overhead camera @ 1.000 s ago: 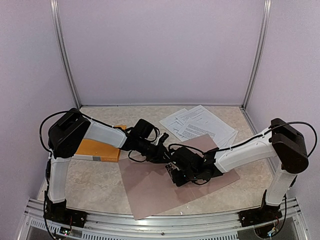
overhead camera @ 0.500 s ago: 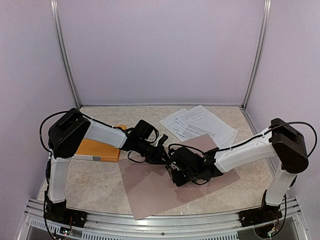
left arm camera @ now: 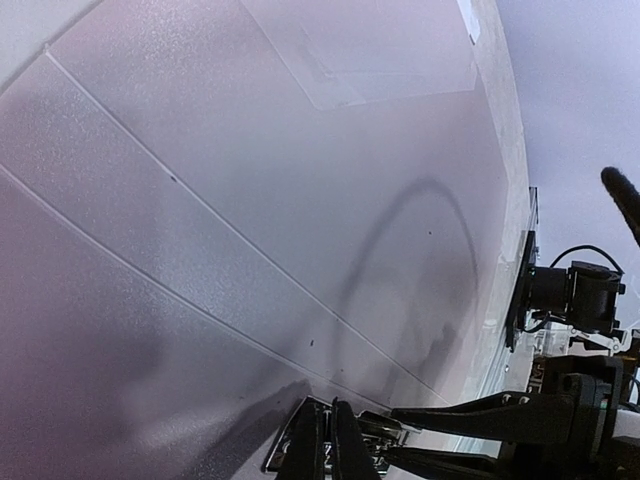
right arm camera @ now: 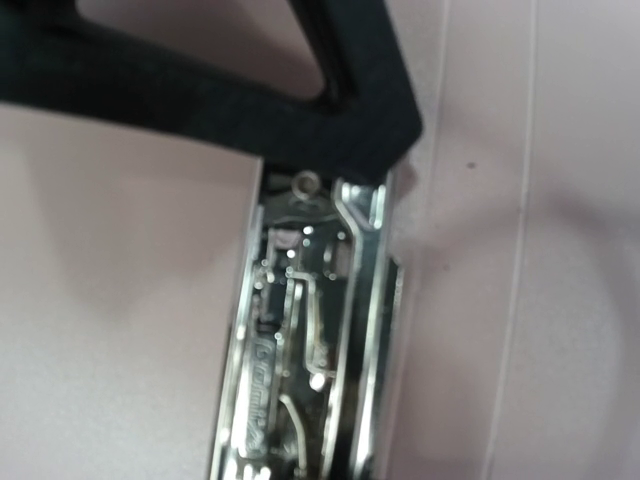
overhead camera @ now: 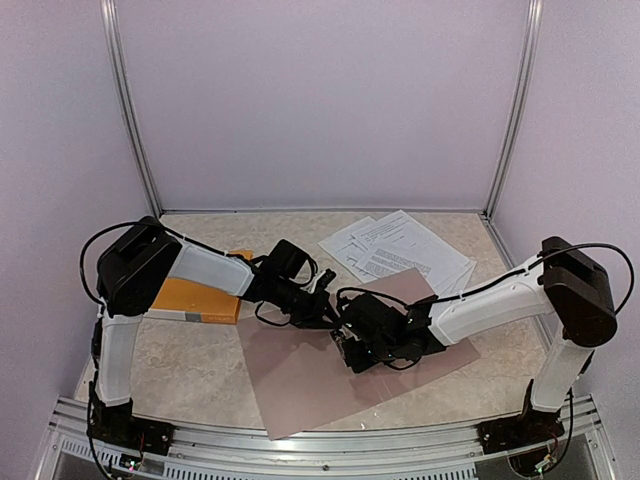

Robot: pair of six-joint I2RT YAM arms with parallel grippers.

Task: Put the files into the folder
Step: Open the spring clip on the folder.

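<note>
The folder point(overhead camera: 300, 372) lies open and flat on the table, a mauve sheet with a metal clip point(right arm camera: 300, 340) along its spine. The files point(overhead camera: 400, 245), white printed sheets, lie fanned out behind it at the back right, untouched. My left gripper point(overhead camera: 328, 303) is shut, its fingertips pressed together over one end of the clip point(left arm camera: 400, 432). My right gripper point(overhead camera: 346, 336) meets it from the right. Its two black fingers point(left arm camera: 470, 408) flank the clip in the left wrist view. In the right wrist view the clip runs down into my right jaws, with a left finger point(right arm camera: 250, 110) across the top.
An orange flat box point(overhead camera: 195, 298) lies at the left under the left arm. Aluminium posts point(overhead camera: 128, 110) and lilac walls close in the table on three sides. A metal rail point(overhead camera: 330, 445) runs along the near edge.
The left gripper has closed fully at the clip. Both arms have barely shifted, and the folder and the files lie as before.
</note>
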